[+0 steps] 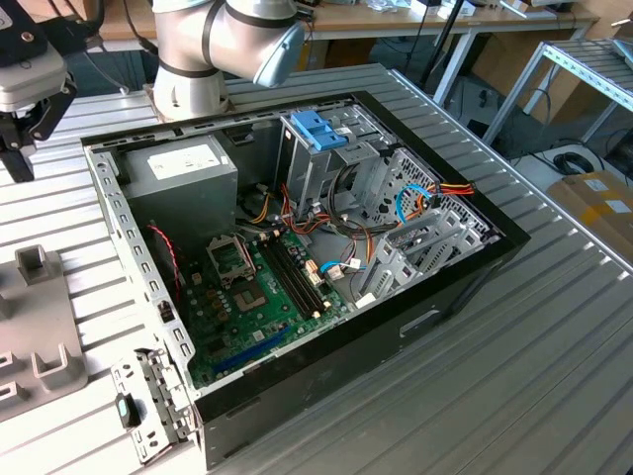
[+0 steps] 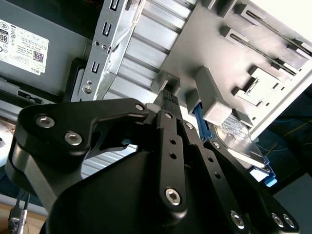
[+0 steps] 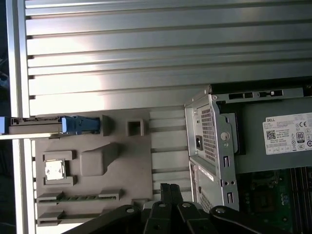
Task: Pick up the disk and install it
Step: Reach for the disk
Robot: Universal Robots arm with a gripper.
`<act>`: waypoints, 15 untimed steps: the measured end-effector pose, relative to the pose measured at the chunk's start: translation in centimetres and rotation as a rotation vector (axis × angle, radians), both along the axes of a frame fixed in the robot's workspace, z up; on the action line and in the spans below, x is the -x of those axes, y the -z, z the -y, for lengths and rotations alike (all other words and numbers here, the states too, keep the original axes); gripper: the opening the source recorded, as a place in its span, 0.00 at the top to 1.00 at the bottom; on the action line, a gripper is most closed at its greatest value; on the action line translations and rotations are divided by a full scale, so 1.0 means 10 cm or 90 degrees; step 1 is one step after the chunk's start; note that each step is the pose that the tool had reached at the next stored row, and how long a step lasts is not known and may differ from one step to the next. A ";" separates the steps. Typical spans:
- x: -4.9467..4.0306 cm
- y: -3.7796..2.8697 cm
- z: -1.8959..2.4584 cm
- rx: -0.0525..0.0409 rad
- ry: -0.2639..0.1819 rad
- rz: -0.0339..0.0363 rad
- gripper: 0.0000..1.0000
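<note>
I see the gripper [image 3: 169, 188] over the grey holder [image 3: 131, 156]; apparently closed, empty; the disk [image 2: 239, 140] stands on edge nearby.

A white printed label [image 3: 288, 134] carrying small print, a square code and round marks sat on the grey box [image 3: 251, 146] inside the computer case [image 3: 214, 146].

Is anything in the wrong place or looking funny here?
Nothing looks broken or spilled. The computer case lies on its side with its cover off, insides showing. The disk stands on edge in the grey holder on the table, outside the case.
</note>
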State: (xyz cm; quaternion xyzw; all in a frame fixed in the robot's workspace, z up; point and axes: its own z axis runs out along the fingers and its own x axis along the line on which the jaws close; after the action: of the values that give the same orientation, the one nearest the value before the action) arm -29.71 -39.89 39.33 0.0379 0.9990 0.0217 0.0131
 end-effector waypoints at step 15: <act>0.053 0.000 0.000 0.0000 0.000 0.0000 0.90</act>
State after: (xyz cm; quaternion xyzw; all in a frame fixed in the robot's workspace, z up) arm -30.24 -39.89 39.33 0.0379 0.9990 0.0217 0.0131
